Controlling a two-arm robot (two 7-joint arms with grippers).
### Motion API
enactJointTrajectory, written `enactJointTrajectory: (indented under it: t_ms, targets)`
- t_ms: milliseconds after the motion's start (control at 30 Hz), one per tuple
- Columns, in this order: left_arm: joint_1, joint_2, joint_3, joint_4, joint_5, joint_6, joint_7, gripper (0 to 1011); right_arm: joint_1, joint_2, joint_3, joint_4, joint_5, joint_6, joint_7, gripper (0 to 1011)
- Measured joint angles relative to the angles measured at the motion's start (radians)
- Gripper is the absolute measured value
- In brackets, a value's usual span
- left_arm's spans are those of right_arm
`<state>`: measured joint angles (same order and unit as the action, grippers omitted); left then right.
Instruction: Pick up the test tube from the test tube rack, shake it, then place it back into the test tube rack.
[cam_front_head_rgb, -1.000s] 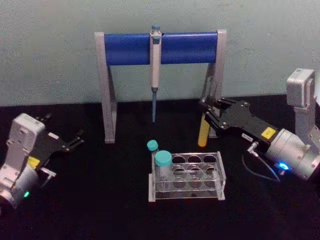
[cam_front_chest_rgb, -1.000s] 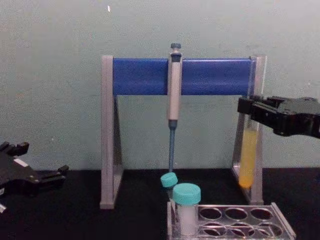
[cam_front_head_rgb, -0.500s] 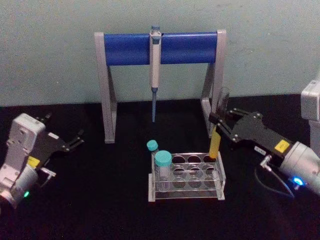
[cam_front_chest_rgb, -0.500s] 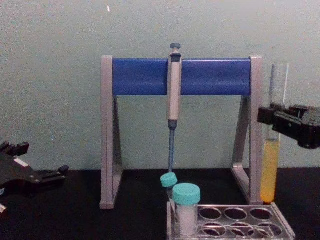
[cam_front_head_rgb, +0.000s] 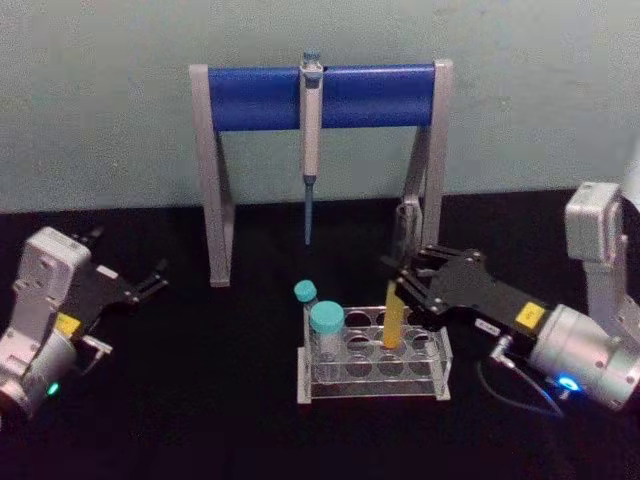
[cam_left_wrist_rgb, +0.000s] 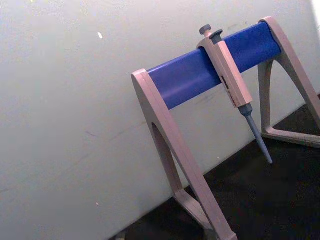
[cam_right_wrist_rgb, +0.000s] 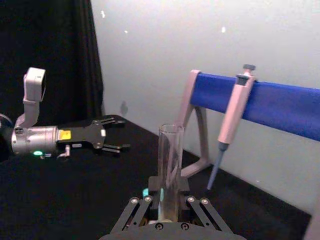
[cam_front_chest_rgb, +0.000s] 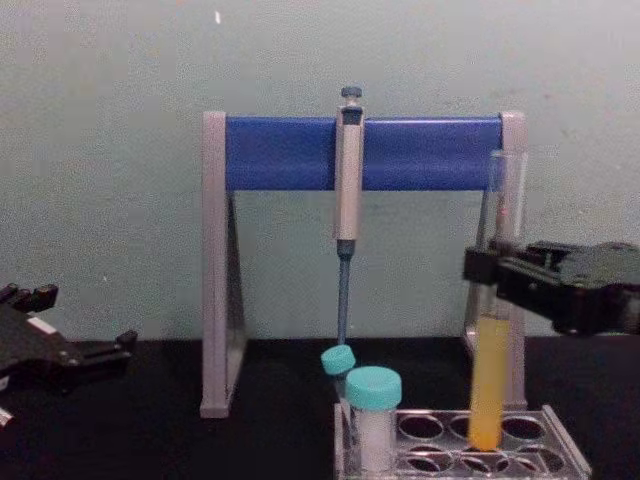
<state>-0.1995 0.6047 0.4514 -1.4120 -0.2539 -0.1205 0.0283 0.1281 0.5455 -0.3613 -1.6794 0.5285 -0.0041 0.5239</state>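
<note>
The test tube (cam_front_head_rgb: 394, 318) is a slim clear glass tube with yellow liquid in its lower part. It stands almost upright, and my right gripper (cam_front_head_rgb: 401, 286) is shut on its middle. Its round bottom reaches the top plate of the test tube rack (cam_front_head_rgb: 375, 386) at a hole in the third column from the left. In the chest view the test tube (cam_front_chest_rgb: 488, 380) dips to the rack (cam_front_chest_rgb: 562, 442) while the right gripper (cam_front_chest_rgb: 488, 268) clamps it from the right. The right wrist view looks up the empty top of the tube (cam_right_wrist_rgb: 170, 160). My left gripper (cam_front_head_rgb: 145, 284) rests open at the far left.
Two teal-capped tubes (cam_front_head_rgb: 326, 320) stand in the rack's left column. Behind the rack is the grey-and-blue pipette stand (cam_front_head_rgb: 260, 97) with a hanging pipette (cam_front_head_rgb: 311, 120). Its right leg (cam_front_head_rgb: 428, 180) is close behind the held tube. Black tabletop lies in front and to the left.
The right gripper carried the tube leftward and down, from beside the stand's right leg to over the rack, and its bottom now meets a rack hole. The left arm stayed still.
</note>
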Motion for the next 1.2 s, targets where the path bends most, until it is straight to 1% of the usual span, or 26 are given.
enactJointTrajectory:
  t_ms: [33,167,333,500,733,967,1200]
  targets:
    - [0.0,0.0,0.0,0.0,0.0,0.0,0.0,1009,0.016,-0.007,-0.011,0.015,0.001,0.0,0.01,224]
    - [0.0,0.0,0.0,0.0,0.0,0.0,0.0,1010,0.068,-0.027,-0.039,0.064,0.002,-0.001,0.033,225]
    - [0.0,0.0,0.0,0.0,0.0,0.0,0.0,1010,0.12,-0.045,-0.056,0.115,0.001,-0.01,0.046,224]
    - [0.0,0.0,0.0,0.0,0.0,0.0,0.0,1010,0.166,-0.057,-0.062,0.162,-0.002,-0.02,0.05,225]
    - [0.0,0.0,0.0,0.0,0.0,0.0,0.0,1009,0.177,-0.054,-0.053,0.177,-0.005,-0.024,0.035,225]
    - [0.0,0.0,0.0,0.0,0.0,0.0,0.0,1010,0.158,-0.04,-0.03,0.16,-0.004,-0.026,0.013,225]
    - [0.0,0.0,0.0,0.0,0.0,0.0,0.0,1010,0.151,-0.036,-0.021,0.154,-0.003,-0.027,0.009,225]
